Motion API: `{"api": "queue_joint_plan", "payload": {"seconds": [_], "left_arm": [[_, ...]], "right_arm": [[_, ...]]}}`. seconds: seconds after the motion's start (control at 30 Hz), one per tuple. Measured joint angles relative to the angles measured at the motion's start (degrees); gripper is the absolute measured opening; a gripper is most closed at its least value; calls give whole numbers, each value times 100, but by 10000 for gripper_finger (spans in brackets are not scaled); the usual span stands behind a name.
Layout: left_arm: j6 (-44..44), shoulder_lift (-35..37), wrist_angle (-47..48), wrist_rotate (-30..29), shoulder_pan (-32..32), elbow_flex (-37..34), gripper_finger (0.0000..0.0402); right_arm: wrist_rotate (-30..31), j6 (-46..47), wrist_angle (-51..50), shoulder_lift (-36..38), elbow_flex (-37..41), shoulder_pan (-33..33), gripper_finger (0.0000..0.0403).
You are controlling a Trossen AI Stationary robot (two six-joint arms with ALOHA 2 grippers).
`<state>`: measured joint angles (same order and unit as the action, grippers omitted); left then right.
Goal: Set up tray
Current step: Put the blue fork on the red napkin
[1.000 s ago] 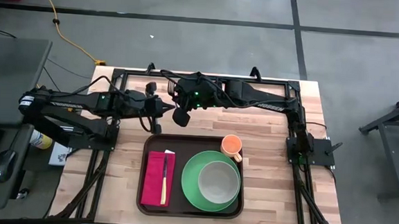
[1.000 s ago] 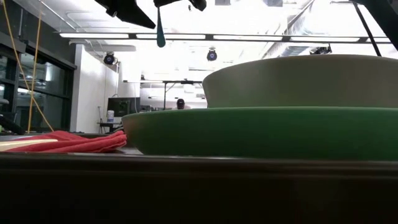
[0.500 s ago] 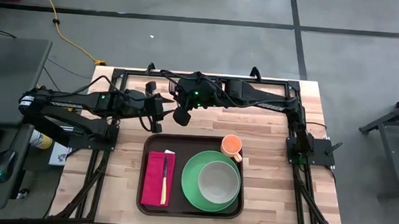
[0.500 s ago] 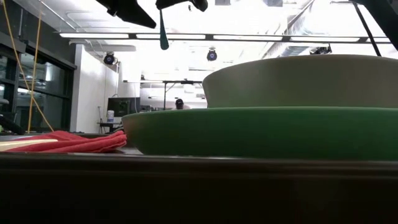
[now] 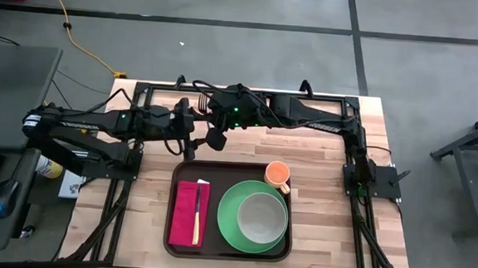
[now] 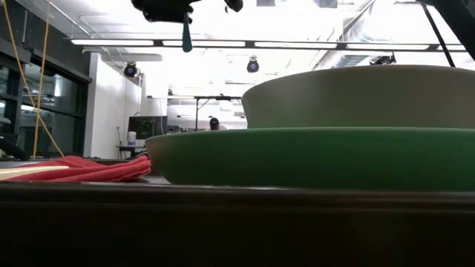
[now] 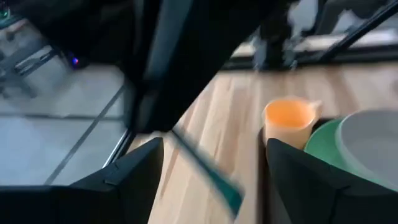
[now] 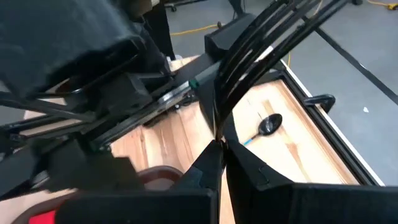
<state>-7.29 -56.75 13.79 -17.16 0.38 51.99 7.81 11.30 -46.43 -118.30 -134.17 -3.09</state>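
While the dark brown plastic tray, rounded at its corners with a raised rim, lies at 6 o'clock on the pale wood-plank table, it carries a folded red napkin, a round green plate under a smooth grey bowl, and an orange cup. Toward 11 o'clock the left gripper hangs with 2 fingers spread wide; beside it, the right gripper pinches shut on a thin teal-tipped utensil.

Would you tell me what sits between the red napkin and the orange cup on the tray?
In the high view, the green plate carrying a grey bowl fills most of that stretch of the tray.
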Motion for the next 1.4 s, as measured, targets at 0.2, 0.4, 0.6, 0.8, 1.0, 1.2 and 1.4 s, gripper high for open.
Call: {"api": "queue_joint_plan", "payload": {"seconds": [0.2,0.4,0.6,0.8,1.0,1.2,1.4], "left_arm": [[148,0,-117,454,0,2,282],[170,0,-6,562,0,2,182],[28,0,-25,389,15,2,21],[-57,0,-46,419,7,2,9],[-45,0,-75,414,4,2,7],[2,0,-75,433,-2,2,7],[2,2,-79,330,-4,5,7]], "right_arm": [[-41,-76,71,41,11,0,0],[64,-155,101,222,9,2,0],[70,-267,72,308,9,11,0],[133,-277,76,313,4,74,1],[188,-265,79,313,0,96,1],[197,-279,85,313,0,155,1],[57,-304,116,373,7,149,1]]}}
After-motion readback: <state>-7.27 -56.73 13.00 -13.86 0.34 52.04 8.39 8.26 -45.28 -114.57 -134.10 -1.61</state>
